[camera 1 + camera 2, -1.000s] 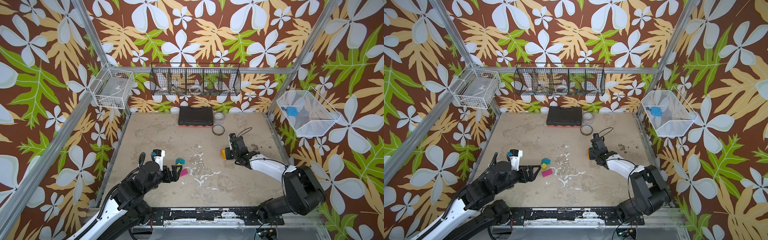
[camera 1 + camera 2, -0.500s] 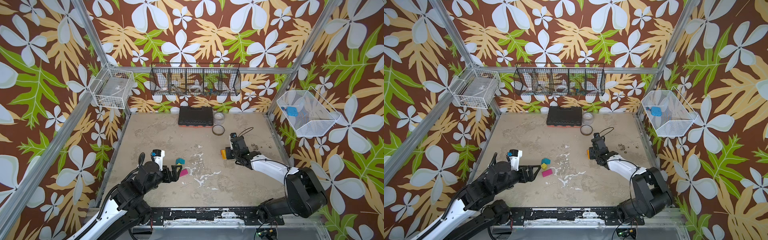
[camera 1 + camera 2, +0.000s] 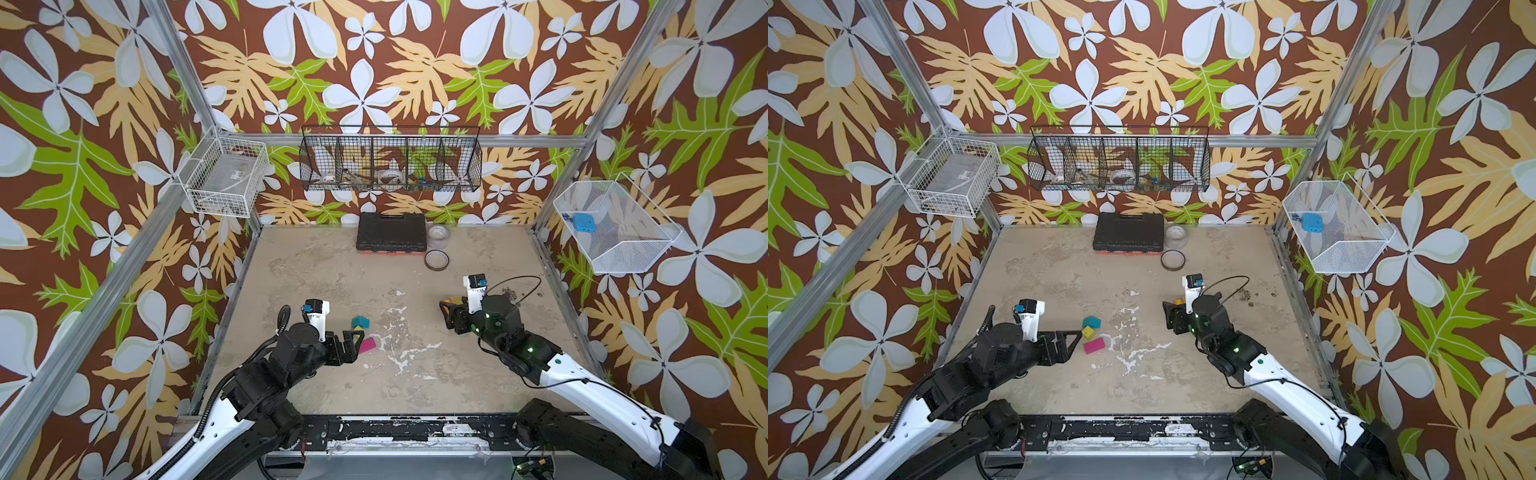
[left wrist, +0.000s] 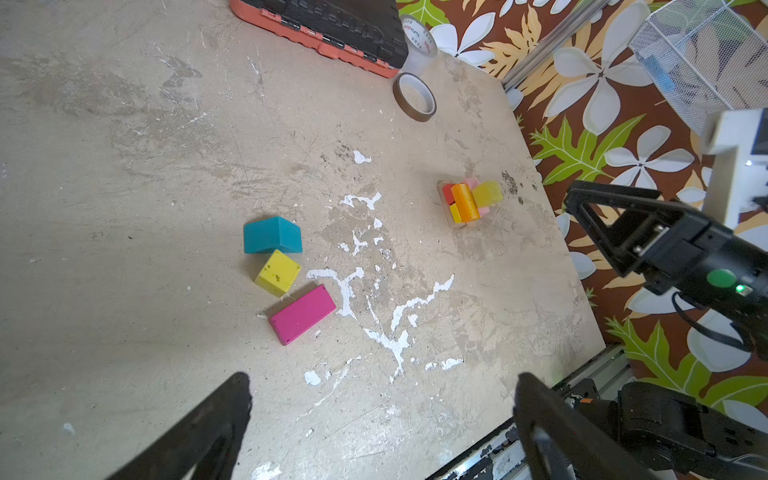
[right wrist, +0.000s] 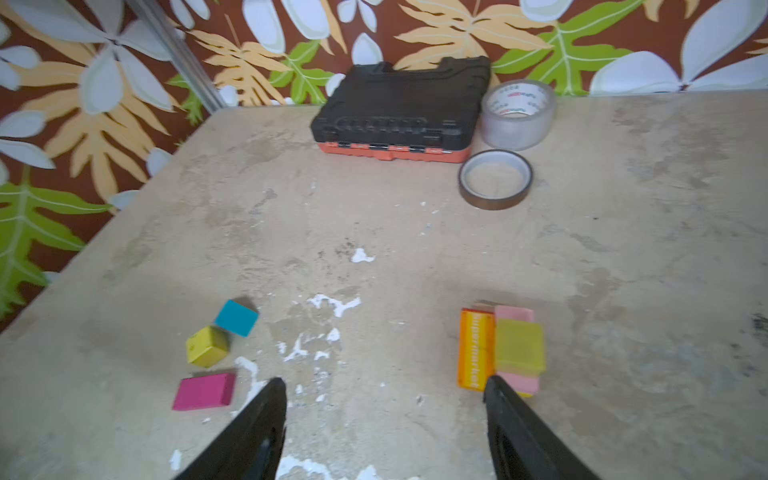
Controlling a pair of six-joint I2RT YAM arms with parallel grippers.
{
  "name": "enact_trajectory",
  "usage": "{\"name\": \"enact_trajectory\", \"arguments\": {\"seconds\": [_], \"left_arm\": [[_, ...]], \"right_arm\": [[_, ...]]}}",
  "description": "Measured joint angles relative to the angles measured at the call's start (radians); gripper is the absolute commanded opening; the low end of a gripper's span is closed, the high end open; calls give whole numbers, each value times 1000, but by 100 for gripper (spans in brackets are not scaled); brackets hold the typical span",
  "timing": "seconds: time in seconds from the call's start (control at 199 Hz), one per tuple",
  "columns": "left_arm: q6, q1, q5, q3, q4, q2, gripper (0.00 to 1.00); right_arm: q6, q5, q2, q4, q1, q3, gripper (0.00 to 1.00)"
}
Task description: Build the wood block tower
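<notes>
The wood block tower [image 4: 468, 203] is so far a low cluster toward the right of the scuffed beige worktop [image 4: 124, 174]. An orange cylinder [image 5: 476, 349] lies beside a translucent yellow-green cube [image 5: 520, 347], and a pink block [image 5: 514, 315] shows from under the cube. In the left wrist view a small red block [image 4: 447, 193] and a small yellow block [image 4: 455, 213] sit on a tan plank [image 4: 455, 224].

The right hand [image 5: 384, 386] hovers well above this cluster with its fingers apart and nothing between them. Neither fingertip touches the cylinder.

Three loose blocks lie well apart from the cluster, near the left hand [image 4: 380, 392], which is spread wide and empty: a teal roof-shaped block [image 4: 272, 235], a yellow cube [image 4: 277, 272] touching it, and a flat magenta block [image 4: 302, 313] just beside the cube.

At the back wall sit a black tool case with an orange base [image 5: 399, 112], a clear tape roll [image 5: 517, 114] and a brown tape roll [image 5: 494, 178].
</notes>
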Motion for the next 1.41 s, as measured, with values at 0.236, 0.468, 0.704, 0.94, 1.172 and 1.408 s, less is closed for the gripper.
{"name": "enact_trajectory", "arguments": {"seconds": [0.236,0.468,0.704,0.94,1.172,1.408], "left_arm": [[0,0,0,0,0,-13,100],[-3,0,-15,8,-5,20,100],[12,0,7,25,0,53,100],[16,0,8,-12,15,9,100],[19,0,6,-20,29,-96,100],[19,0,5,-20,30,-91,100]], "right_arm": [[48,32,107,69,254,18,75],[56,79,372,98,362,143,73],[56,92,621,90,397,256,72],[38,109,840,80,425,449,69],[2,108,1026,31,424,635,68],[-39,103,1138,-33,414,763,61]]}}
